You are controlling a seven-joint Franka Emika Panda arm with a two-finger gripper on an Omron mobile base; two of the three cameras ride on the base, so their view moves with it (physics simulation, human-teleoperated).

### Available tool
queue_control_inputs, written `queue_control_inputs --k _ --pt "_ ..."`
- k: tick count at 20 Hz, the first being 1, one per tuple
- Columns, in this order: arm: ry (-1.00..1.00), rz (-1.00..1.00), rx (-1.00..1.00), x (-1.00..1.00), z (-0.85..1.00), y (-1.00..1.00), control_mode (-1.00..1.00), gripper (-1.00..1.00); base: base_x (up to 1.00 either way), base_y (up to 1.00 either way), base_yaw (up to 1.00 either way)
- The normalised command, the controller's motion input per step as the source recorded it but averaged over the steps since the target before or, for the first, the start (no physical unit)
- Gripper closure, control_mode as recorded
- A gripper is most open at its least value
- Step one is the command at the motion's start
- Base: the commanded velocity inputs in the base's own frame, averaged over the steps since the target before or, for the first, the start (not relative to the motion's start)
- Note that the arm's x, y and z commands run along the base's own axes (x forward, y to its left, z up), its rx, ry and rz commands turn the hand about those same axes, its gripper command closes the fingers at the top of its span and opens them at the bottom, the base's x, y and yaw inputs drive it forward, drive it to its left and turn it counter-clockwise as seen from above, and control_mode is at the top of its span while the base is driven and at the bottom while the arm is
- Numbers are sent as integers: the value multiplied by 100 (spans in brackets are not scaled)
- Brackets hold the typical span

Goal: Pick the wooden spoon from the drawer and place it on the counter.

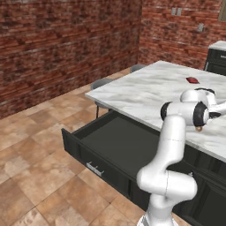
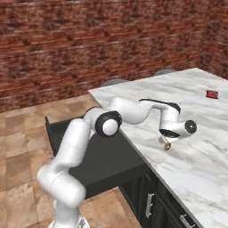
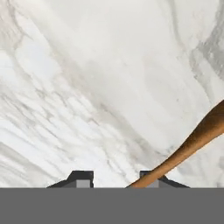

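Gripper (image 3: 113, 179) low over the marble, wooden spoon (image 3: 192, 142) at its fingertips.

The counter (image 2: 200, 151) lies close beneath the hand, likely for a gentle set-down; the drawer (image 1: 119, 145) stands open, nothing visible inside. The spoon slants off past one fingertip, but whether the fingers clamp it I cannot tell.

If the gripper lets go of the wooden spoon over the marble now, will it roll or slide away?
The wooden spoon looks slim and round-handled, so it may roll a little on the smooth counter. It is likely stiff and light, so it should not bounce far. The gripper hangs close above the slab, well inside its edge.
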Motion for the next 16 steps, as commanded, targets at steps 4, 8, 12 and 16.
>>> queue_control_inputs --k 4,8,12,16 --pt "-9 10 -28 28 52 99 -100 -100 0 0 0" --pt "-1 2 -33 49 41 100 -100 -100 0 0 0" --pt "-15 4 -34 12 100 100 -100 -100 0 0 0" --pt "4 26 -52 -27 100 100 -100 -100 0 0 0"
